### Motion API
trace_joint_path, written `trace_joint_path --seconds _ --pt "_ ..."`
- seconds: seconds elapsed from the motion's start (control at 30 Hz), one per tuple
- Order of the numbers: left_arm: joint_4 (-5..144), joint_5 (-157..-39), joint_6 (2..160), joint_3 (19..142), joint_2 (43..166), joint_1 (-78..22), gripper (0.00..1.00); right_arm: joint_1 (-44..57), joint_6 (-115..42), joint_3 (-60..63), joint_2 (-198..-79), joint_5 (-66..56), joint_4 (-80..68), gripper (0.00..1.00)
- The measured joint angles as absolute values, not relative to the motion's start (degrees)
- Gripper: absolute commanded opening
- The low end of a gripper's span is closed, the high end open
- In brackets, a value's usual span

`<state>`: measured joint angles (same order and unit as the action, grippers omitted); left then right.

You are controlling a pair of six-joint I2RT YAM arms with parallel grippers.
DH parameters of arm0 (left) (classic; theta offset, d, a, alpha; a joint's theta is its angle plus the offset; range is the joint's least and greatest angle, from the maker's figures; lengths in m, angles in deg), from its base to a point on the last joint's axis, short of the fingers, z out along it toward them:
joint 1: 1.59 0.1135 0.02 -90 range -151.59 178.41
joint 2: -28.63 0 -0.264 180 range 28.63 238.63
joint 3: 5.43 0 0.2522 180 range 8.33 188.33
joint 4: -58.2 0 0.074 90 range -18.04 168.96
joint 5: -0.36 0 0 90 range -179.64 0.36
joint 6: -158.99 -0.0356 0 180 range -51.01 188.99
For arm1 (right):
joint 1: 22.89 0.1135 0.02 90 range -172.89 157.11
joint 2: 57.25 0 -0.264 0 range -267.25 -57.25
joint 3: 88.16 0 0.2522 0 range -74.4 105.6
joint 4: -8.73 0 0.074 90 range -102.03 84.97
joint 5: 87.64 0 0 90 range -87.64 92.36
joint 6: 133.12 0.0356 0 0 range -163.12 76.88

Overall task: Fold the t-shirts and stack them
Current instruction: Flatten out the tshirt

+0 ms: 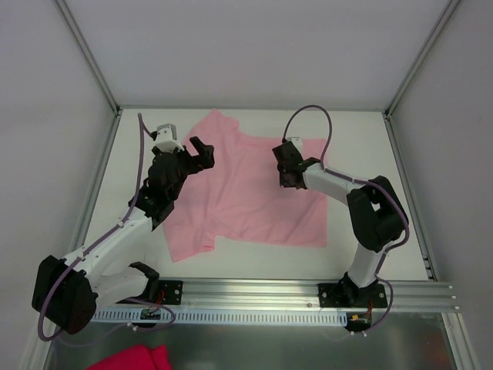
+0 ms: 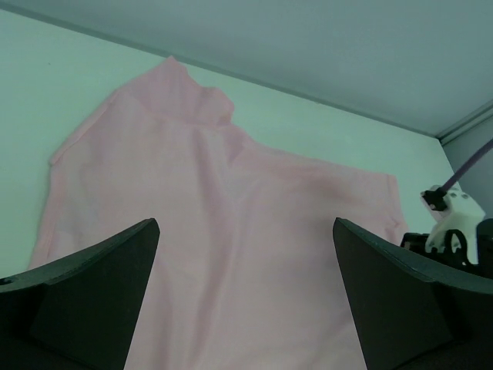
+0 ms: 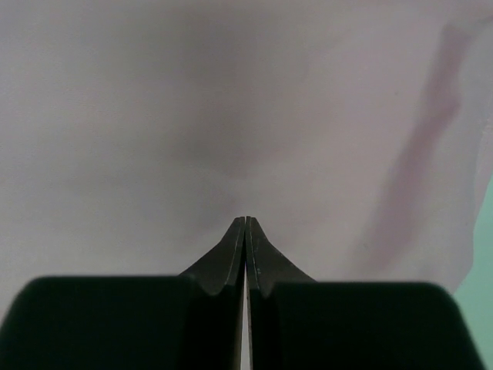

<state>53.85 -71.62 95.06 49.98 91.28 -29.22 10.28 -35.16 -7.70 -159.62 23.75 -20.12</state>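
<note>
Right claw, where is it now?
In the top view, the right claw sits shut over the right half of the pink t-shirt, near its far edge, across from the open left claw.

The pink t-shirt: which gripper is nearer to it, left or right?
Right. The right gripper, shut, has its tips down at the upper right part of the pink t-shirt. The left gripper, open, hangs above its left edge, apart from the fabric.

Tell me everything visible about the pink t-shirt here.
The pink t-shirt is plain pale pink, thin soft-looking fabric, no print. It lies spread out and lightly wrinkled on the white table, unfolded. The right hand is shut with its tips at the cloth; a pinch cannot be confirmed. The left hand hangs open over its left edge.
</note>
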Motion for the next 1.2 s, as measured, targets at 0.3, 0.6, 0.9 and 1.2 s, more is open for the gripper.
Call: trace_joint_path --seconds 0.3,0.6,0.9,1.2 --pt "55.1 -71.7 95.1 47.5 84.5 -29.2 0.99 9.5 -35.1 -1.4 -168.2 19.0 -23.4 0.01" --pt "56.4 -72.2 95.1 46.8 79.8 -29.2 0.99 7.4 -36.0 8.5 -174.2 16.8 -28.5 0.01" --pt "58.6 -72.1 94.8 46.2 77.6 -29.2 0.99 3.6 -37.6 17.7 -179.1 15.5 -33.6 0.01" --pt "59.3 -71.9 94.0 45.3 78.1 -29.2 0.99 -0.3 -40.4 26.9 -183.1 15.6 -36.8 0.06"
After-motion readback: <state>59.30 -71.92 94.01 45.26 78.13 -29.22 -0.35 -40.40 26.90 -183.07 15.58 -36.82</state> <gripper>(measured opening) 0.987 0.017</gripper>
